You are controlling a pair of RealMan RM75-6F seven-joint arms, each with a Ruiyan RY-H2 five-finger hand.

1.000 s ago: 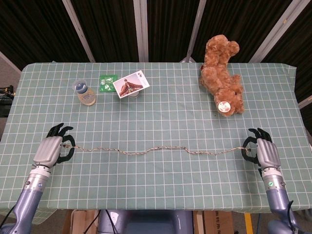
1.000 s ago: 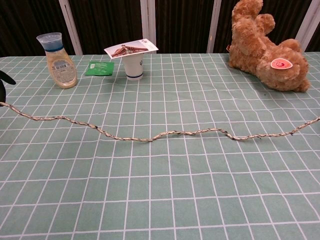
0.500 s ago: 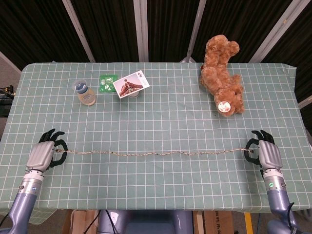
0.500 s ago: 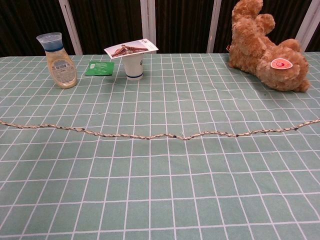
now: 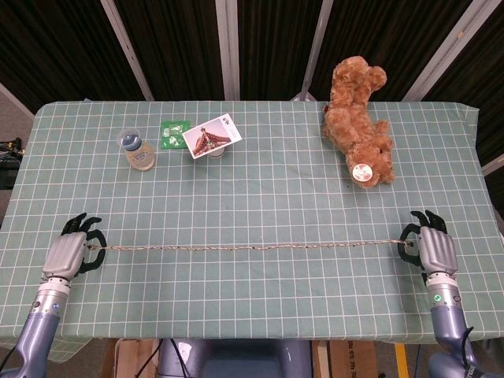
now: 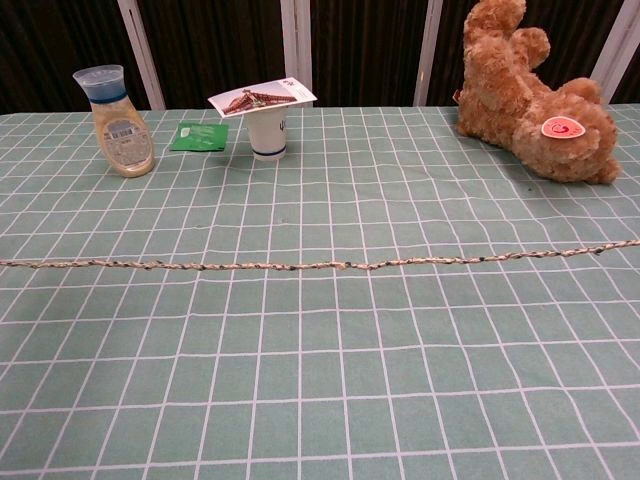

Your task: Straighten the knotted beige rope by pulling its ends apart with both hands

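Observation:
The beige rope (image 5: pixel 252 247) lies nearly straight and taut across the front of the green checked table (image 5: pixel 260 181), left to right. My left hand (image 5: pixel 69 250) grips its left end near the table's left edge. My right hand (image 5: pixel 429 246) grips its right end near the right edge. In the chest view the rope (image 6: pixel 320 265) runs as an almost level line from edge to edge, and neither hand shows there.
At the back stand a small bottle (image 5: pixel 137 150), a green packet (image 5: pixel 172 133) and a white cup with a picture card on top (image 5: pixel 211 138). A brown teddy bear (image 5: pixel 358 122) lies at the back right.
Both hands have moved outward, the left one further left. The rope's waves have been pulled out, so it went from wavy to nearly straight.

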